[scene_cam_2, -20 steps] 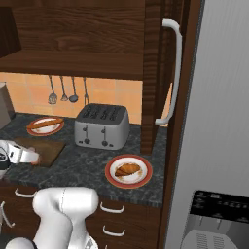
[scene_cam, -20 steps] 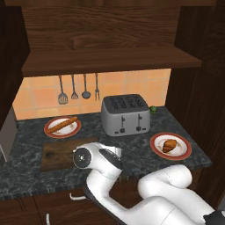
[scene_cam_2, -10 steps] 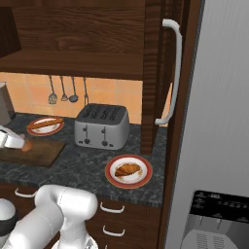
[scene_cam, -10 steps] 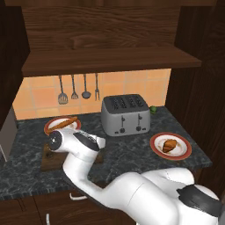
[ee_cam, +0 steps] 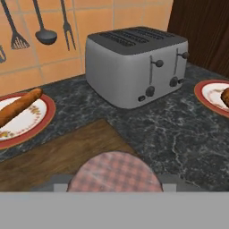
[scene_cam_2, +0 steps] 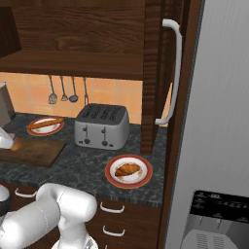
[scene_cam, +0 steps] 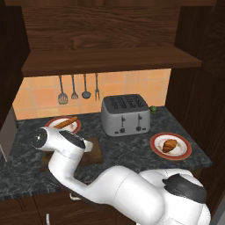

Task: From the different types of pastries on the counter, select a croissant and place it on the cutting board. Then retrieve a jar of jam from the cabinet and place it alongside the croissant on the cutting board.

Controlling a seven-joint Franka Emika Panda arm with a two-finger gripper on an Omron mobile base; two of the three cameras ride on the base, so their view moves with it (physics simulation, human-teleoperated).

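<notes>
Hand view shows a round jar (ee_cam: 117, 172) with a pink checked lid at the bottom middle, pinched tight between the jaws, above the cutting board (ee_cam: 53, 159). At the right edge, the croissant (ee_cam: 225, 96) sits on its plate (ee_cam: 210, 96) on the counter (ee_cam: 179, 134).

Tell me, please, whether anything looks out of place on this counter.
Nothing is spilled or tipped. One oddity: the golden-brown crescent croissant lies on its red-rimmed plate, not on the dark wooden cutting board, yet a small jar with a pink checked lid is already over that board.
</notes>
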